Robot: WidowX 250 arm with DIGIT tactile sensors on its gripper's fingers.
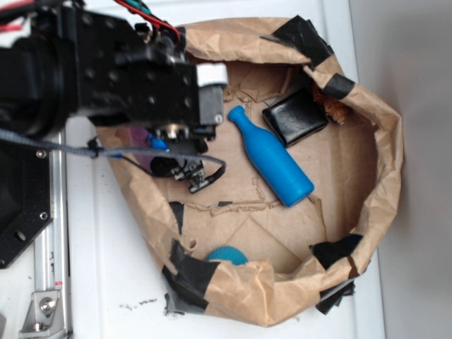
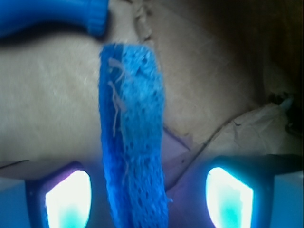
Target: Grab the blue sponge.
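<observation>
The pincer (image 2: 149,190) stands open over the left side of the crumpled paper-lined basin (image 1: 385,152), its fingers (image 2: 69,199) straddling the blue sponge (image 2: 133,137), which lies between them just beside the blue bottle's (image 2: 52,16) mouth. The approach looks done; closing on the sponge and lifting it remain.

**My arm and gripper, as they stand**

My arm (image 1: 92,70) reaches in from the left side of the exterior view, a black, bolted body with red and dark cables running along its top. My wrist points downward, and my gripper (image 1: 185,171) hangs low beneath it, mostly hidden under my own housing. In the wrist view, my gripper (image 2: 149,194) stands with its jaws spread apart. My two fingertips (image 2: 69,199) show at the lower left and lower right, both glowing pale.
</observation>
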